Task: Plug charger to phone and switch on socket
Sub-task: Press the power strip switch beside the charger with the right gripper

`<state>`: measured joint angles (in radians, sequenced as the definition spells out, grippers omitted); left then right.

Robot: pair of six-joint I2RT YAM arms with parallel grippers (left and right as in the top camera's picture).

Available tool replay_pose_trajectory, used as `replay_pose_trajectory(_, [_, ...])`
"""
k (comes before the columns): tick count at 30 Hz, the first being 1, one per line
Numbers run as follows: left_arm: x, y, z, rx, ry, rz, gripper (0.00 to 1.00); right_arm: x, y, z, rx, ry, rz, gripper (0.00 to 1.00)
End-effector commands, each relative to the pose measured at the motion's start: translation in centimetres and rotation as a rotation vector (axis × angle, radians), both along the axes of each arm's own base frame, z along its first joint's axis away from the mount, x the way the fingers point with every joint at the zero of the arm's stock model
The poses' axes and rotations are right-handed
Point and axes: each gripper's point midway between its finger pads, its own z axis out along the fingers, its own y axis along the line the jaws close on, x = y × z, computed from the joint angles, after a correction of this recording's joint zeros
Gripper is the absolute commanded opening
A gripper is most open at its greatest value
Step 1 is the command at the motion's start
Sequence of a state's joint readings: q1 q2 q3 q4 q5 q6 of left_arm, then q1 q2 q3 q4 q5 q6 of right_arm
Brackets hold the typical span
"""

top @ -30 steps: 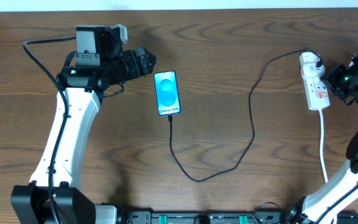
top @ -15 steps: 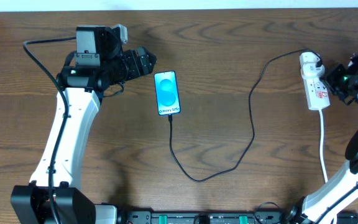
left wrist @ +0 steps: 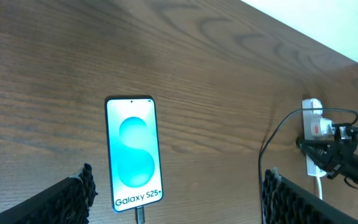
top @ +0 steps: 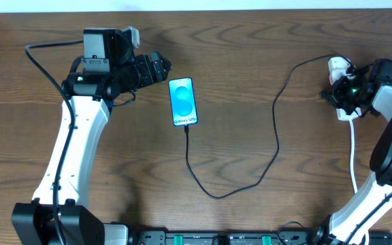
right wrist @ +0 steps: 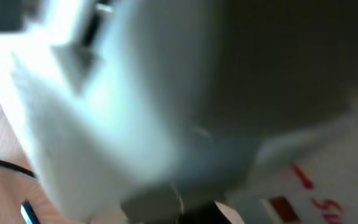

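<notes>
overhead view. the phone (top: 184, 102) lies screen-up on the table (top: 284, 204), a little toward 11 o'clock of centre. its port end is at 6 o'clock, where the charger (top: 276, 136) tip appears seated. the cable loops out toward 3 o'clock and reaches the socket (top: 348, 115) at its 12 o'clock end. the left gripper (top: 159, 70) hovers at the phone's 10 o'clock, fingers wide apart and empty, clear of the cable. the right gripper (top: 346, 90) sits over the socket, probably to reach its switch. blur hides whether its fingers are apart or together.
</notes>
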<state>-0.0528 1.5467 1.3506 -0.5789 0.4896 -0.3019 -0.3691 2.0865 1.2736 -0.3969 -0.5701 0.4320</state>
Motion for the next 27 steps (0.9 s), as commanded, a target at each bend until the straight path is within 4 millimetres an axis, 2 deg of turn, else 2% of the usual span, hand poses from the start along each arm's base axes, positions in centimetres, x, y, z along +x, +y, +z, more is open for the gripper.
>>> replay_pose_trajectory(1, [0.0, 0.2, 0.5, 0.016, -0.021, -0.001, 0.86, -0.1, -1.0, 3.1, -0.03, -0.064, -0.003, 0.01])
replay_pose_trajectory(7, [0.0, 0.2, 0.5, 0.016, -0.021, -0.001, 0.87, -1.1, -2.7, 11.0, -0.129, -0.181, -0.029, 0.01])
replay_pose_trajectory(11, [0.0, 0.2, 0.5, 0.016, -0.021, -0.001, 0.87, -3.0, -3.0, 17.2, -0.227, -0.275, -0.04, 0.01])
replay_pose_trajectory(13, [0.0, 0.2, 0.5, 0.016, -0.021, -0.001, 0.87, -4.3, -2.5, 20.6, -0.291, -0.345, -0.01, 0.01])
replay_pose_trajectory(14, [0.0, 0.2, 0.5, 0.016, -0.021, -0.001, 0.87, -4.6, -2.4, 21.3, -0.305, -0.36, 0.0, 0.02])
replay_pose_trajectory(17, [0.0, 0.2, 0.5, 0.016, -0.021, -0.001, 0.87, -6.4, -1.1, 25.3, -0.421, -0.474, 0.099, 0.06])
replay_pose_trajectory(19, [0.0, 0.2, 0.5, 0.016, -0.021, -0.001, 0.87, -7.8, 0.0, 27.4, -0.493, -0.538, 0.164, 0.13])
replay_pose_trajectory(20, [0.0, 0.2, 0.5, 0.016, -0.021, -0.001, 0.87, -8.5, 0.5, 28.4, -0.524, -0.564, 0.189, 0.21])
replay_pose_trajectory(21, [0.0, 0.2, 0.5, 0.016, -0.021, -0.001, 0.87, -9.2, 0.9, 29.2, -0.544, -0.581, 0.201, 0.34])
replay_pose_trajectory(22, [0.0, 0.2, 0.5, 0.016, -0.021, -0.001, 0.87, -9.9, 1.4, 29.8, -0.551, -0.594, 0.206, 0.57])
replay_pose_trajectory(23, [0.0, 0.2, 0.5, 0.016, -0.021, -0.001, 0.87, -10.7, 1.9, 30.4, -0.554, -0.603, 0.209, 0.89])
replay_pose_trajectory(24, [0.0, 0.2, 0.5, 0.016, -0.021, -0.001, 0.87, -11.4, 2.2, 30.8, -0.555, -0.608, 0.209, 0.99])
replay_pose_trajectory(27, [0.0, 0.2, 0.5, 0.016, -0.021, 0.0, 0.87, -13.6, 3.1, 31.6, -0.556, -0.608, 0.21, 0.99])
